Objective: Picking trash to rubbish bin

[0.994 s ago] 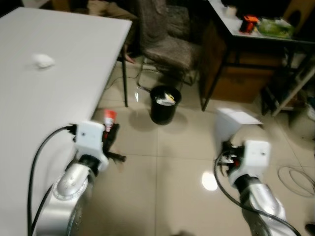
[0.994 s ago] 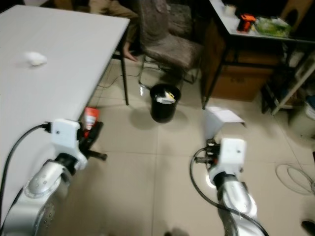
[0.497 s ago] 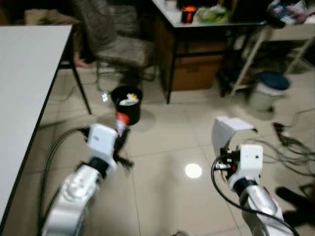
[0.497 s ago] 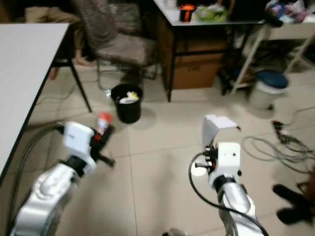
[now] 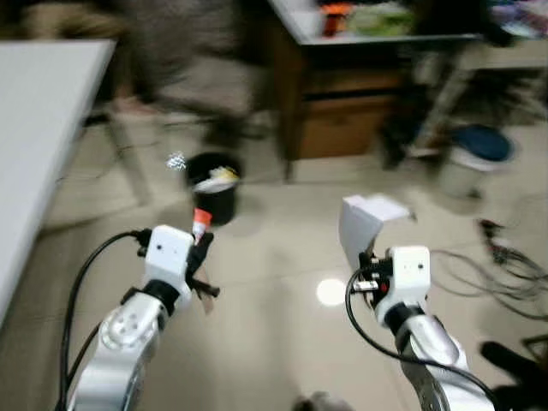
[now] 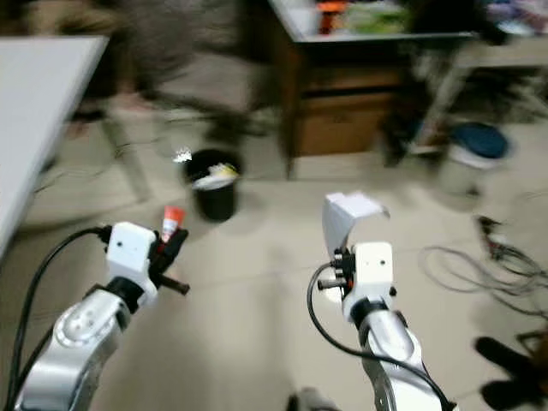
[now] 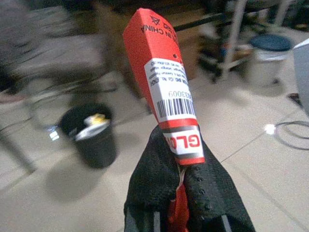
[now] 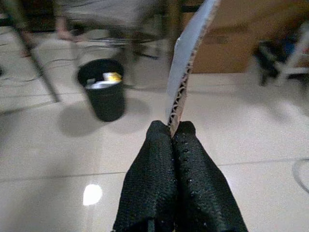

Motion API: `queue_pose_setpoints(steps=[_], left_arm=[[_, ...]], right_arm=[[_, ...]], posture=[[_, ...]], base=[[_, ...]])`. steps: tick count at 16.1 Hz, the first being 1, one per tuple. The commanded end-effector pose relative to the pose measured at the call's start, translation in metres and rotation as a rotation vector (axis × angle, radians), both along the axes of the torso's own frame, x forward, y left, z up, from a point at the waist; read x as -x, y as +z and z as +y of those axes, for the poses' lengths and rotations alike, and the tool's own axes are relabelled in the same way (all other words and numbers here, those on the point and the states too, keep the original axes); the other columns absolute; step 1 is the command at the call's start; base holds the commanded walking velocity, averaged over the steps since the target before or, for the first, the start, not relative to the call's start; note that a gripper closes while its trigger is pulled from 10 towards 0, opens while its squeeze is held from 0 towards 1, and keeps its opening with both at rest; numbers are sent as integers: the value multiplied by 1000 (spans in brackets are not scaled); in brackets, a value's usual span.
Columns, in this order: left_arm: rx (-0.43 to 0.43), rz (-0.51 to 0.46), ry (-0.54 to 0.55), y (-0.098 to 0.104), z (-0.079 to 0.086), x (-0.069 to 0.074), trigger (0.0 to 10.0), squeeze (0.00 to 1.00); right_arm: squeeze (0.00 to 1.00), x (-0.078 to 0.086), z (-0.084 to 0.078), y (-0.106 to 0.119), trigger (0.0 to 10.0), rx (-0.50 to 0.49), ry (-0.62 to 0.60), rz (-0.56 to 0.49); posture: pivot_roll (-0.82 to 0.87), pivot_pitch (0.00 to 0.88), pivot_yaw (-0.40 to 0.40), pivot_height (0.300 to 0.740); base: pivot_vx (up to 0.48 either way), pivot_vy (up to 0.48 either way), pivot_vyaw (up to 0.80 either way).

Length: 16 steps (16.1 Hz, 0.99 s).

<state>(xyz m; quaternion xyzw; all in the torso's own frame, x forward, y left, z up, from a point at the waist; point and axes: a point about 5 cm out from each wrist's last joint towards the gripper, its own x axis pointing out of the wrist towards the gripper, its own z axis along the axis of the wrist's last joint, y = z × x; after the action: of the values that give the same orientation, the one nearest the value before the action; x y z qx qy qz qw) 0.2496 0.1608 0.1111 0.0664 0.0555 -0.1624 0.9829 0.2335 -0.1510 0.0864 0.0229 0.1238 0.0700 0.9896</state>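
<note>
left gripper [image 7: 181,193] pinching red packaging [image 7: 164,92]; right gripper [image 8: 174,133] clamped on cardboard piece [image 8: 186,63]

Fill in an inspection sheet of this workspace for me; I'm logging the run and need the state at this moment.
Surface: pale tiled floor with a lamp glare spot; views blurred.
Job's things: red packaging in the left end effector; white cardboard piece in the right end effector; black rubbish bin, already holding trash, standing on the floor ahead.
Clutter: blue-lidded pail at far right.
End effectors: both shut on their items, held above the floor, short of the bin.
Cables: loose cables on the floor at right; a black cable loops along each arm.
Surroundings: white table at left, dark desk behind, a chair, too blurred to detail.
</note>
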Motion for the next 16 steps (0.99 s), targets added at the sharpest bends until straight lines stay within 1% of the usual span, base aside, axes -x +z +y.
queue_pose_setpoints(steps=[1, 3, 4, 5, 8, 10, 11, 16], left_arm=[[4, 8, -9, -4, -3, 1, 10000, 0], [4, 9, -5, -5, -2, 1, 10000, 0], [4, 8, -1, -5, -1, 0, 10000, 0], [4, 7, 2, -5, 0, 0, 10000, 0], [5, 6, 6, -6, 0, -1, 10000, 0], [5, 6, 6, -6, 0, -1, 10000, 0], [8, 7, 5, -6, 0, -1, 10000, 0], [6, 14, -12, -8, -3, 0, 10000, 0]], right_arm=[[0, -1, -5, -1, 10000, 12, -17, 0], [0, -3, -7, -2, 10000, 15, -22, 0], [0, -3, -7, -2, 10000, 32, -11, 2], [0, -4, -6, -3, 10000, 37, 1, 10], [0, -5, -1, -6, 10000, 43, 54, 26], [0, -5, -1, -6, 10000, 43, 60, 25], [0, -4, -1, -6, 10000, 20, 44, 22], [0, -3, -4, -9, 10000, 27, 29, 33]], posture=[[-52, 118, -46, 740], [-51, 119, -46, 740], [-50, 119, -46, 740], [-51, 119, -45, 740], [-51, 116, -45, 740], [-51, 115, -45, 740], [-51, 115, -46, 740], [-54, 117, -42, 740]], base=[[431, 0, 0], [429, 0, 0], [431, 0, 0], [428, 0, 463], [433, 0, 800], [433, 0, 800], [431, 0, 0], [437, 0, 0]])
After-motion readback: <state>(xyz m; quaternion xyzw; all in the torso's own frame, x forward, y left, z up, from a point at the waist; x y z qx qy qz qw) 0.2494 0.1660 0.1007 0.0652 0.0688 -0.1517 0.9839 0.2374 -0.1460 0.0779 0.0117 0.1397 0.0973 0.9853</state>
